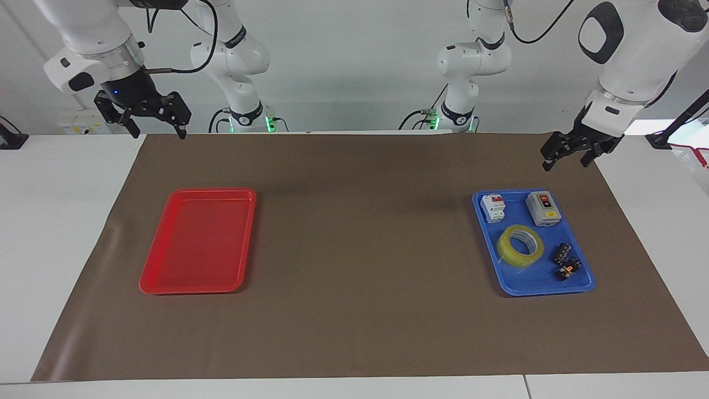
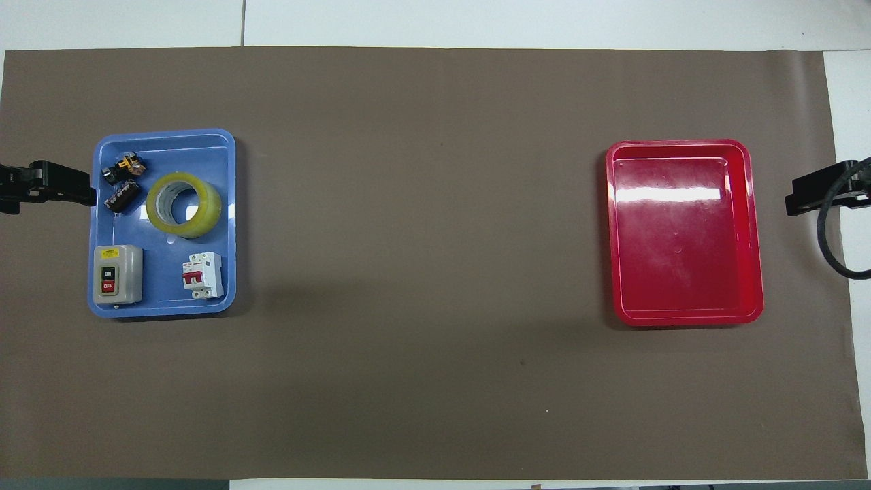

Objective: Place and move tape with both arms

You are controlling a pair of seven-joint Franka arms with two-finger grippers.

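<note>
1. While both arms hung raised at their own ends of the table in the facing view, the wide roll of translucent yellow packing tape lay flat, its open core facing up, in the shallow blue plastic tray toward the left arm's end. The left arm's black two-finger gripper hovered over the brown paper mat just at the tray's outer edge, fingers spread and holding nothing. The right arm's black two-finger gripper hovered by the middle of the mat's edge at the other end, fingers also spread and empty, well apart from the roll. I judged the left arm much the nearer one, the roll lying to the right of and below its fingers.

2. Seen from overhead, the tape sat near the tray's middle, farther from the robots than the grey switch box with a red button and the white circuit breaker, and just beside two small dark parts. Being round, the roll showed no long axis, so a pinch across its wall would likely serve from any side. The empty red plastic tray lay toward the right arm's end, well apart, a likely destination.
</note>
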